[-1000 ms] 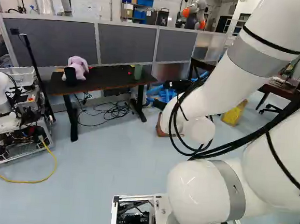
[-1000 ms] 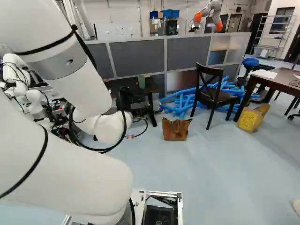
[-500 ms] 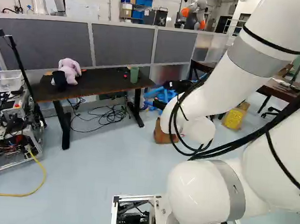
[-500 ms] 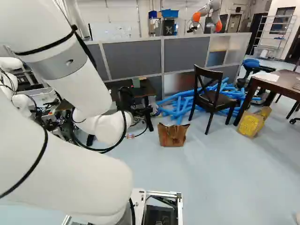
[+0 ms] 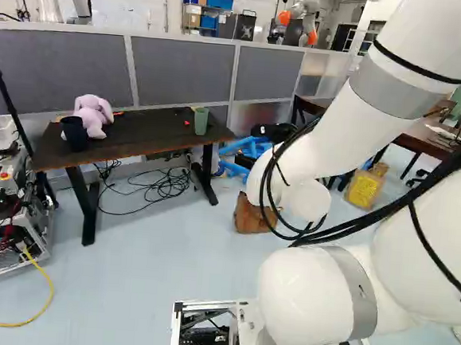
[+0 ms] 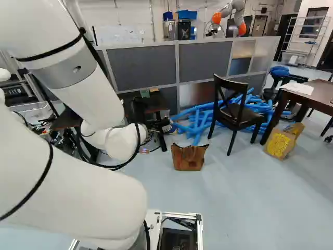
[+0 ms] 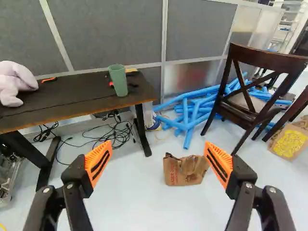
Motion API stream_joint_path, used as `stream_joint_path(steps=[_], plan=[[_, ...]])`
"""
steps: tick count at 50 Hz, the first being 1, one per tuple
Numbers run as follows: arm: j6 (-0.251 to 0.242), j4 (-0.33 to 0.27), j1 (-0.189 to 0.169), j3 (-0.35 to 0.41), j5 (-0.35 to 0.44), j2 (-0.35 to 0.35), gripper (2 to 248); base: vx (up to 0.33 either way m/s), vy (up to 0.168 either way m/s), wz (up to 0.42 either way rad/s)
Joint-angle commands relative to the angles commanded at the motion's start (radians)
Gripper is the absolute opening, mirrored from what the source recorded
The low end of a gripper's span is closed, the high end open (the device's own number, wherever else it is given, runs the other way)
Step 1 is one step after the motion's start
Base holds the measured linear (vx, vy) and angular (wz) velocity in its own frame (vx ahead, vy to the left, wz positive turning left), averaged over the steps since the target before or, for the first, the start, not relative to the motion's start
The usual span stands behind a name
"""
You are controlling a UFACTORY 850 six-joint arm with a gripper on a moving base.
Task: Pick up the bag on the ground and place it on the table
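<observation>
The brown paper bag [image 6: 189,159], standing on the floor [image 6: 250,203] just right of centre in the right base view, looks light, soft and easily crumpled, so the gripper [image 7: 158,143], empty with fingers wide apart, should pinch its creased top edge gently

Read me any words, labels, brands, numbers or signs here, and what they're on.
Nothing reads clearly.
Brown paper bag: red print, too small.
Yellow-patched paper bag: print, too blurred.
Dark panel at right base view's left: characters, too blurred.
Wall sheet: marks, too faint.
</observation>
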Motion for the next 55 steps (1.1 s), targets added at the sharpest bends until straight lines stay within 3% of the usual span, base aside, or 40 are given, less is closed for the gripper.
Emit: stream_joint_path(steps=[50,55], plan=[[0.0,0.0,0.0,0.0,0.0,0.0,247,0.155,-0.038,-0.007],[0.0,0.0,-0.006,-0.02,0.0,-0.024,247,0.068,-0.026,-0.01]])
